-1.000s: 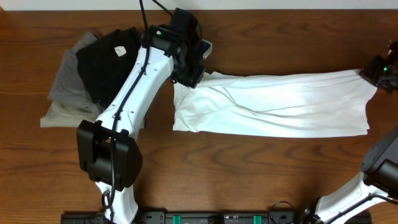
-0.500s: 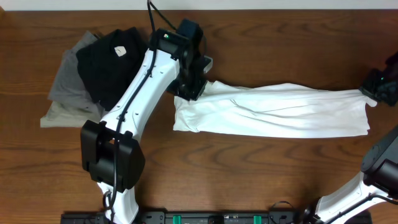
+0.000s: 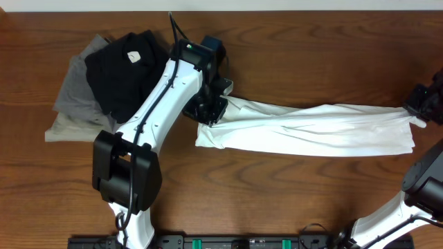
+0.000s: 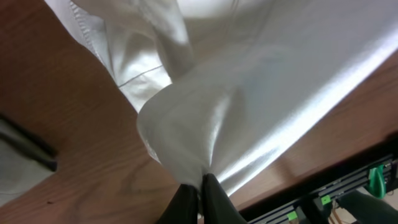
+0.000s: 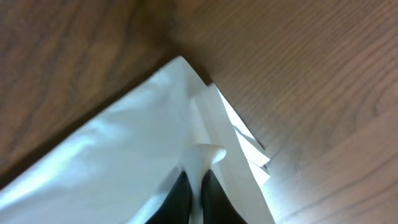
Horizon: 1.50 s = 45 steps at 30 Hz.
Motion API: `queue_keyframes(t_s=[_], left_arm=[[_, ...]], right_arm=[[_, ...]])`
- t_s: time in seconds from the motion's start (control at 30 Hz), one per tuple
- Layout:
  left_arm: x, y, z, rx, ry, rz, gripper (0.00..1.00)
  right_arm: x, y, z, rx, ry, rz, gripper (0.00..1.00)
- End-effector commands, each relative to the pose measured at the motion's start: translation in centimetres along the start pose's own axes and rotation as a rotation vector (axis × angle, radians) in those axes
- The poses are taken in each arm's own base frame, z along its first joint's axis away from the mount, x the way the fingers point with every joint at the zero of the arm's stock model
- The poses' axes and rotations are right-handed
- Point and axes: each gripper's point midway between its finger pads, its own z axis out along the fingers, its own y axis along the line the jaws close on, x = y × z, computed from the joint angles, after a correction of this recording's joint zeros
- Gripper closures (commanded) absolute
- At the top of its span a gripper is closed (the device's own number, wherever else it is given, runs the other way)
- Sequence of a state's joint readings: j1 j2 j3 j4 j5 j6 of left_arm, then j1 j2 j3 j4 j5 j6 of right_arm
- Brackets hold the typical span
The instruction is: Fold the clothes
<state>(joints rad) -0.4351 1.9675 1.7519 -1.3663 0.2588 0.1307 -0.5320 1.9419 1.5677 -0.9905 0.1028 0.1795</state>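
The white T-shirt [image 3: 311, 130] lies stretched across the table as a long, narrow band, its chest graphic hidden. My left gripper [image 3: 212, 111] is shut on the shirt's left upper edge; in the left wrist view the cloth [image 4: 205, 118] bunches into the black fingertips [image 4: 200, 186]. My right gripper [image 3: 418, 111] is shut on the shirt's right upper corner; in the right wrist view the fingers [image 5: 194, 186] pinch a fold of the white cloth [image 5: 124, 168].
A black folded garment with a tag [image 3: 121, 69] lies on grey folded garments [image 3: 76, 104] at the back left. The wooden table [image 3: 311, 62] stretches behind the shirt. The arm bases stand at the front edge [image 3: 208, 242].
Both grippers have moved toward the front with the shirt's back edge, folding it over. The shirt has narrowed from a long band into a slightly slimmer one.
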Motion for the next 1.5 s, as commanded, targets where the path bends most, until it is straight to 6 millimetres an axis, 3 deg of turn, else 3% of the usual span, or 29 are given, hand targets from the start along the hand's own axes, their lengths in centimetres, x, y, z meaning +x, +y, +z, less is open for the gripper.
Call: queue_keyframes(t_s=[0.0, 0.27, 0.33, 0.5, 0.67, 0.8, 1.07, 1.17, 1.3, 1.4, 1.47], left_arm=[[-0.1, 0.3, 0.0, -0.018, -0.015, -0.003, 0.93], [-1.2, 0.4, 0.0, -0.020, -0.059, 0.006, 0.87], [-1.2, 0.4, 0.0, -0.020, -0.057, 0.006, 0.78], [-1.2, 1.4, 0.0, -0.080, -0.056, 0.004, 0.56], [-2.1, 1.7, -0.1, -0.098, -0.093, 0.010, 0.51], [-3.1, 1.8, -0.2, -0.101, -0.136, 0.016, 0.49], [-3.7, 1.8, -0.3, -0.097, -0.161, -0.022, 0.48], [-3.5, 1.6, 0.4, -0.072, -0.152, -0.041, 0.50], [-2.9, 0.3, 2.2, 0.018, -0.123, -0.039, 0.71], [-3.0, 0.7, 4.0, 0.018, -0.129, 0.008, 0.89], [-3.2, 0.9, 5.3, 0.014, -0.140, 0.041, 0.91]], right_arm=[[-0.1, -0.8, -1.1, 0.036, -0.022, 0.020, 0.94], [0.3, -1.1, -1.0, 0.058, -0.004, 0.015, 0.92], [0.3, -1.1, -1.0, 0.059, -0.004, 0.015, 0.91], [0.2, -1.2, -1.0, 0.058, -0.009, 0.019, 0.48], [-0.9, -1.0, -0.9, 0.027, -0.051, 0.058, 0.31], [-1.6, 0.8, -0.7, -0.139, -0.067, 0.001, 0.30], [-0.6, -0.1, 0.7, -0.298, 0.000, -0.074, 0.25], [-0.1, -1.0, 1.9, -0.318, 0.036, -0.068, 0.25], [0.5, -0.3, 2.9, -0.431, 0.071, -0.060, 0.27], [1.0, 0.2, 3.6, -0.474, 0.095, -0.070, 0.28], [1.0, -0.1, 4.1, -0.458, 0.100, -0.072, 0.28]])
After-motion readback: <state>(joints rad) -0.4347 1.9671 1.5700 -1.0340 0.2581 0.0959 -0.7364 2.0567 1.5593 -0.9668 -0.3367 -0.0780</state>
